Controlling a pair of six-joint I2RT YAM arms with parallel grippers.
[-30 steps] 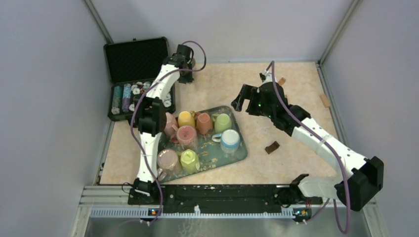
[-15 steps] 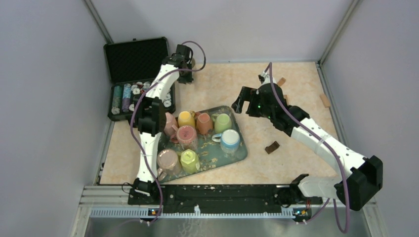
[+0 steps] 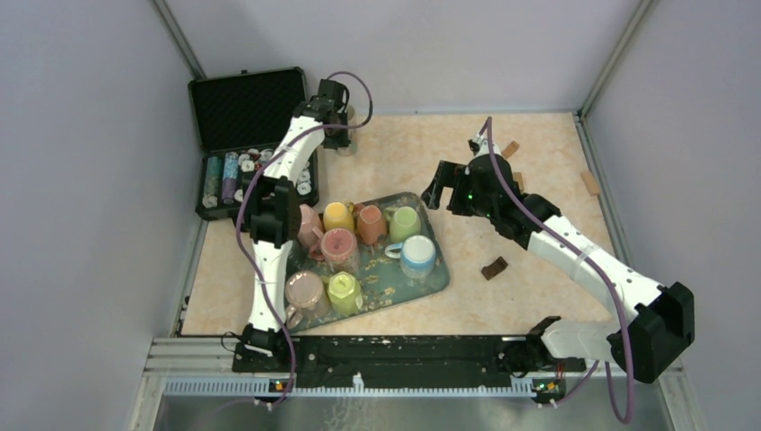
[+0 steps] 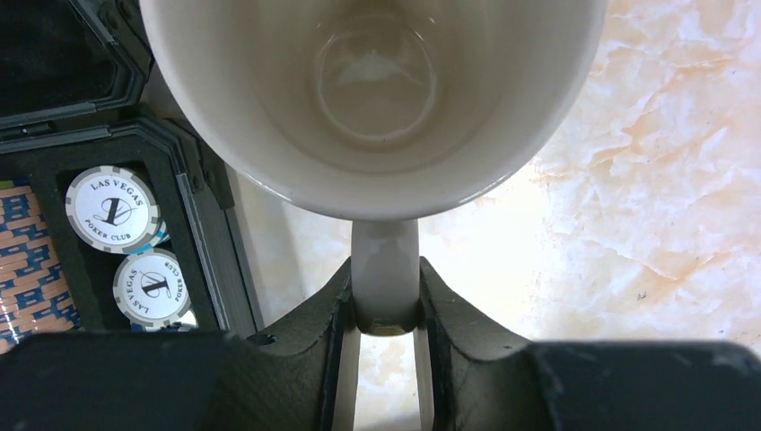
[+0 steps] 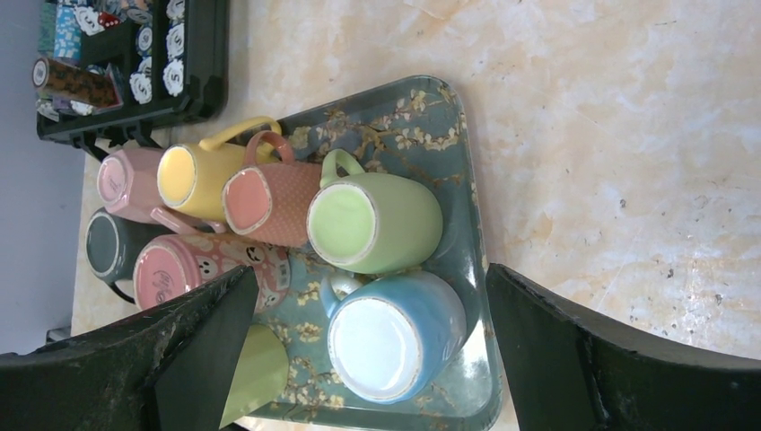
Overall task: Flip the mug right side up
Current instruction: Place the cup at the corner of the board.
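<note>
Nearest the arm bases, the blue floral tray (image 3: pixel 395 289) sits on the left half of the table (image 3: pixel 520 215), crowded with coloured mugs. The two I read best from the right wrist view, the green mug (image 5: pixel 377 224) and the blue mug (image 5: pixel 395 334), show their bases to the camera, so they stand mouth down on the tray. A small brown block (image 3: pixel 494 267) lies on the table to the right of the tray, apart from it.

Right gripper (image 3: pixel 440 184): hovers beside the tray's far right corner, jaws spread wide, nothing between them. Its camera looks across the tray.

Farther out, my left arm is stretched to the far left of the table. Left gripper (image 4: pixel 386 301): clenched on the handle (image 4: pixel 385 260) of the cream mug (image 4: pixel 377 99), one finger pressed against each side of it. The mug's mouth faces the wrist camera. I see straight into it to the bottom, with the marbled table beyond its rim, so it reads as mouth up. I cannot tell whether its base touches the table or hangs just off it.

Position of the cream mug: just beside the right edge of the open black poker chip case (image 3: pixel 242 112), well apart from the tray. Two white chips (image 4: pixel 112 208) marked Las Vegas Poker Club sit in the case slot closest to the mug.
</note>
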